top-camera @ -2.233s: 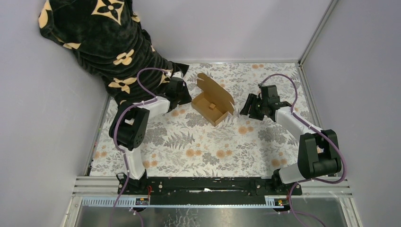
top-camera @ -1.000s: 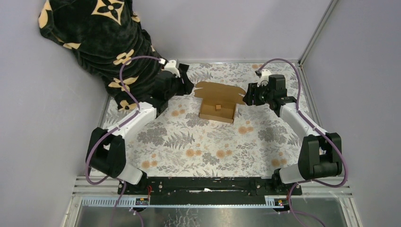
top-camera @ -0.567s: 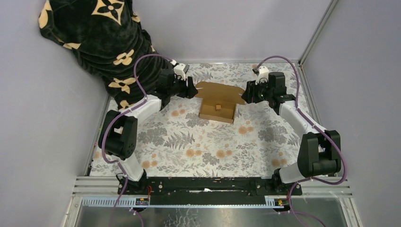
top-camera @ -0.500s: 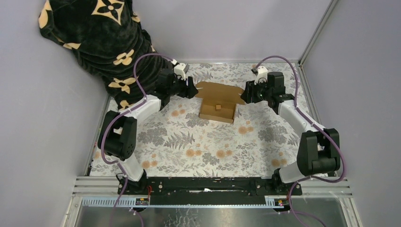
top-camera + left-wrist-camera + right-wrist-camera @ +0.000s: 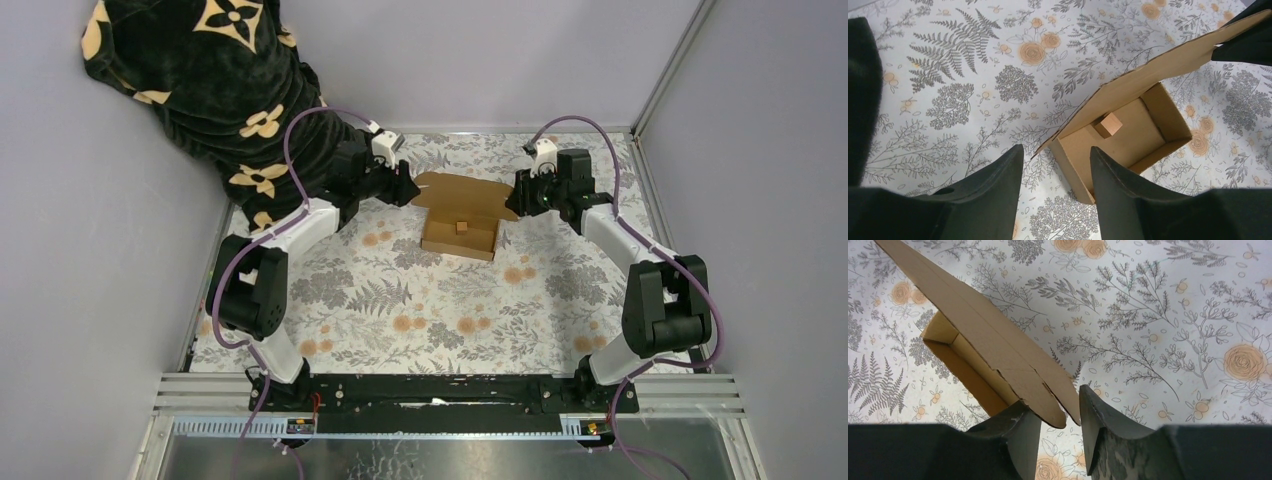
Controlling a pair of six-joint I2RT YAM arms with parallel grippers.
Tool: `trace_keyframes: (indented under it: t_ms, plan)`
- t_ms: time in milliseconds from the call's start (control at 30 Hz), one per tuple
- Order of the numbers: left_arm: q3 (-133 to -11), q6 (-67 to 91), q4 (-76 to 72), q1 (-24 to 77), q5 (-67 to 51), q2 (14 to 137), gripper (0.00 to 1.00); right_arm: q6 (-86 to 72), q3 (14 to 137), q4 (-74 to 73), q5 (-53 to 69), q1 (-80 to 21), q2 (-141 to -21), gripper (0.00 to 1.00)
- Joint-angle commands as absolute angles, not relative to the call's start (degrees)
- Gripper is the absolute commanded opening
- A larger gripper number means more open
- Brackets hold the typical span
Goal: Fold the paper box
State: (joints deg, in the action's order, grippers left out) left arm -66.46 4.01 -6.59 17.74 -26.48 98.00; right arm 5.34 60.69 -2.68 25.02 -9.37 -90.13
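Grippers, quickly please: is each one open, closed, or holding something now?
Left gripper: open, holding nothing.
Right gripper: open, a lid corner of the paper box between its fingers.

The paper box [image 5: 455, 190] is plain brown, with a lighter brown little block [image 5: 1108, 124] inside. The tabletop [image 5: 400, 300] is white with grey ferns and orange flowers. The cloth [image 5: 200, 70] is black with cream flower shapes. The cables [image 5: 578, 118] are purple. The left tool [image 5: 1055, 185] and the right tool [image 5: 1060, 420] are black
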Motion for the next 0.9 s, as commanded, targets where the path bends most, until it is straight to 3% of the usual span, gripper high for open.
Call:
trace_keyframes:
  t_ms: [0, 600, 867]
  plan:
    - [-68.85, 2.03, -8.35, 17.93, -28.78, 98.28, 0.56, 5.99, 63.78, -1.45, 25.75, -9.98, -89.81, 0.39]
    - [-69.86, 1.16, -9.34, 18.02, -31.26, 101.51, 0.53, 6.34, 63.46, -1.58, 24.90, -11.49, -91.75, 0.37]
    - [-70.26, 1.75, -12.09, 18.17, -31.58, 103.10, 0.45, 6.54, 64.24, -2.58, 24.18, -11.96, -91.37, 0.36]
